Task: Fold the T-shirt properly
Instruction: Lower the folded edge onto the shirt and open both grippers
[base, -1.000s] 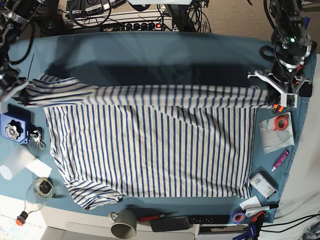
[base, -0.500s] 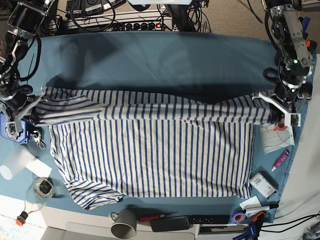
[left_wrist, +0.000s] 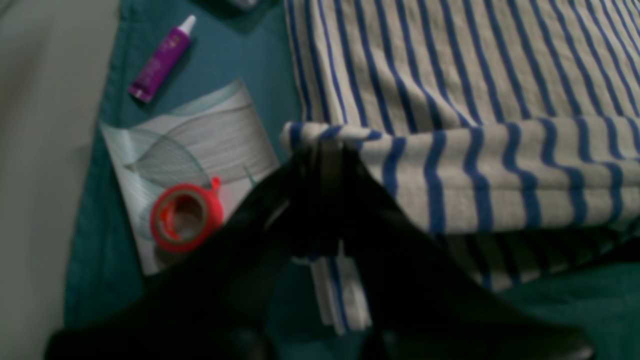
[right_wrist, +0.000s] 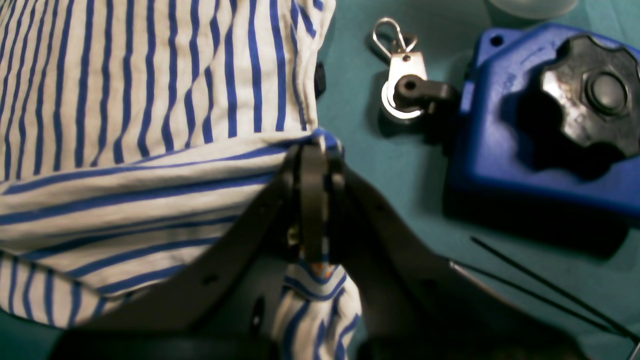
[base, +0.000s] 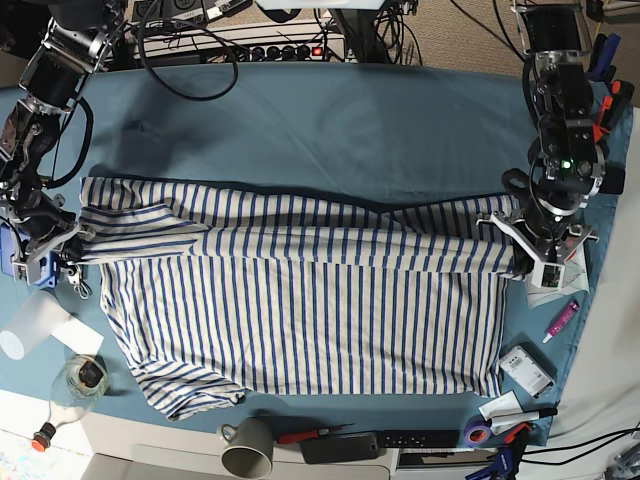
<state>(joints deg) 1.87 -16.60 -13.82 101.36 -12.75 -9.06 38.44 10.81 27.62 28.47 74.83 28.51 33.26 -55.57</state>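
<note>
Both arms have drawn the white, blue-striped cloth T-shirt's (base: 300, 310) lifted far edge toward the tabletop's near edge, deepening the fold; the left gripper (base: 536, 252) and right gripper (base: 52, 243) stay clenched on the shirt's ends.

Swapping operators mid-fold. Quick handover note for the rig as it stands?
Left gripper: shut on the T-shirt, pinching its folded edge by the red tape roll.
Right gripper: shut on the T-shirt's other end, beside the blue knob block.
T-shirt: spread on the teal table cloth, far edge lifted and doubled over the body as a band across its width.
Done: first fold started, both corners gripped.
Left: carry the edge on toward the near hem, lay it flat, release, then likely the remaining folds.
</note>
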